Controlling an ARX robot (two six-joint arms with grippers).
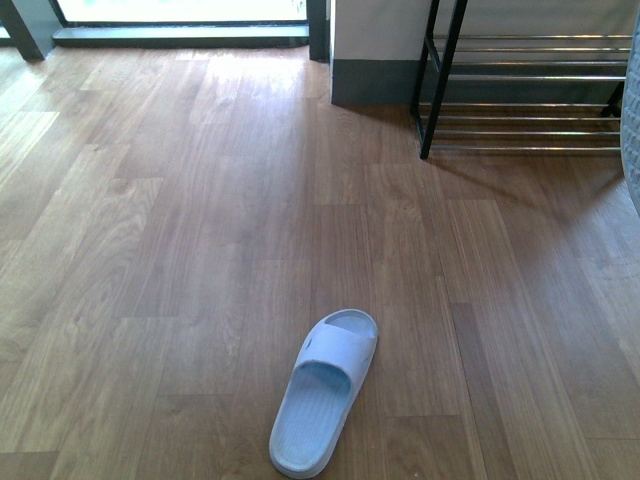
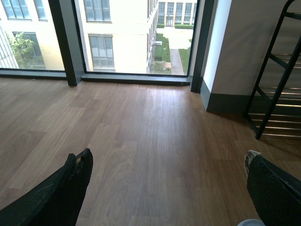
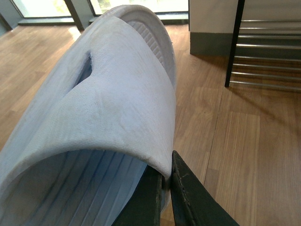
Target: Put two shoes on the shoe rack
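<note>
Slide (image 3: 117, 103) edge in R gripper (image 3: 168, 172), prob. clamped | rack (image 1: 530, 100) ahead | floor (image 1: 150, 250) open

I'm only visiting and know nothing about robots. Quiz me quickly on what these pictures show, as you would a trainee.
1. True or false: a pale blue slide lies on the wooden floor.
2. Pick one: what does the right gripper hold? A) a grey sneaker B) a second slide C) nothing
3. Fill in: the jaws of the left gripper stand ____.

Key: 1 true; 2 B; 3 open.
</note>
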